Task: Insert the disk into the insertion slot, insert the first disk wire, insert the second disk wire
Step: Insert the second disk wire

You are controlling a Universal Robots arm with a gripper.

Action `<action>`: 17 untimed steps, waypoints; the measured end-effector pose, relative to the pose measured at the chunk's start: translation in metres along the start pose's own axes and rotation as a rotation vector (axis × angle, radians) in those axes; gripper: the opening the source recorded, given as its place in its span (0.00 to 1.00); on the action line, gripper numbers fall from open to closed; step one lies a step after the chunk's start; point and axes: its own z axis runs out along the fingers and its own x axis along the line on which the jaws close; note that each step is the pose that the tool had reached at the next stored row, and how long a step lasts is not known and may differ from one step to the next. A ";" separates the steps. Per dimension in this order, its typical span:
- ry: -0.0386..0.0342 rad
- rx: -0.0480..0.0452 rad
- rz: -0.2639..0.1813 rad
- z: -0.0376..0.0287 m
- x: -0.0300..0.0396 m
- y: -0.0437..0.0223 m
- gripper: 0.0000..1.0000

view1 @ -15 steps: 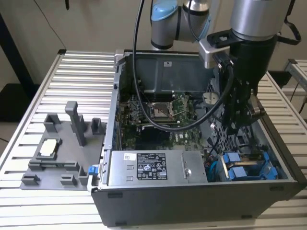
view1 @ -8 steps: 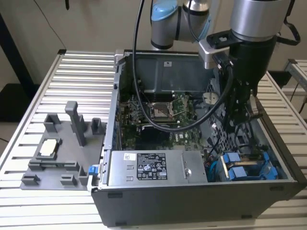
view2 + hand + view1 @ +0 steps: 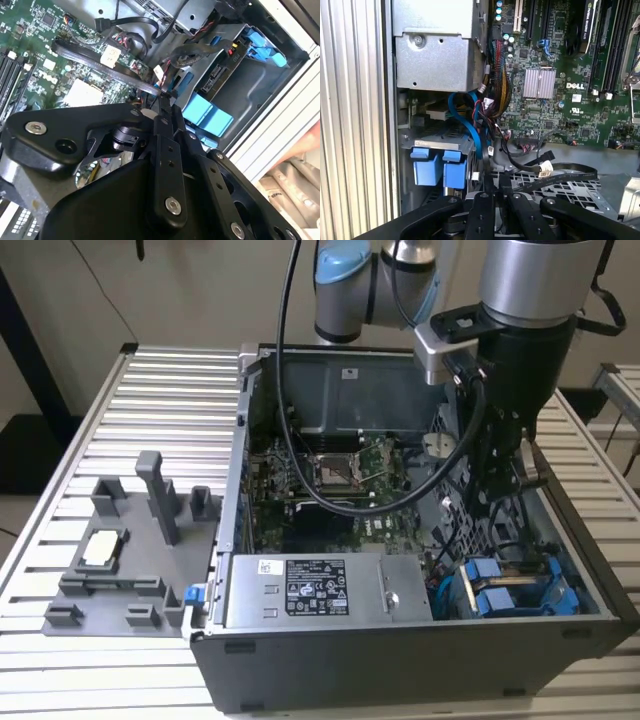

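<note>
Disk (image 3: 495, 598) was seated in its bay (image 3: 437, 142) at the case (image 3: 400, 660) corner, so I judged a wire step in hand; gripper (image 3: 495, 177) hung among loose wires (image 3: 540, 170), pressed together, pinching one or not I couldn't tell; plugging would want careful alignment

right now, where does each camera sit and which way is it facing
Exterior view: off the arm, high up, looking down into the open case; the arm shows.
First wrist view: on the wrist, looking along the end effector at the disk and board.
Second wrist view: on the wrist, looking along the end effector at the board.
Both wrist views share end effector, disk, board.
</note>
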 end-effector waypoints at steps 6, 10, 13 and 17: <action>-0.0004 -0.0071 -0.001 0.0009 0.0034 -0.0035 0.16; -0.0017 -0.0251 -0.002 0.0027 0.0112 -0.0090 0.16; -0.0024 -0.0378 -0.003 0.0039 0.0170 -0.0129 0.16; -0.0037 -0.0549 -0.004 0.0058 0.0245 -0.0191 0.16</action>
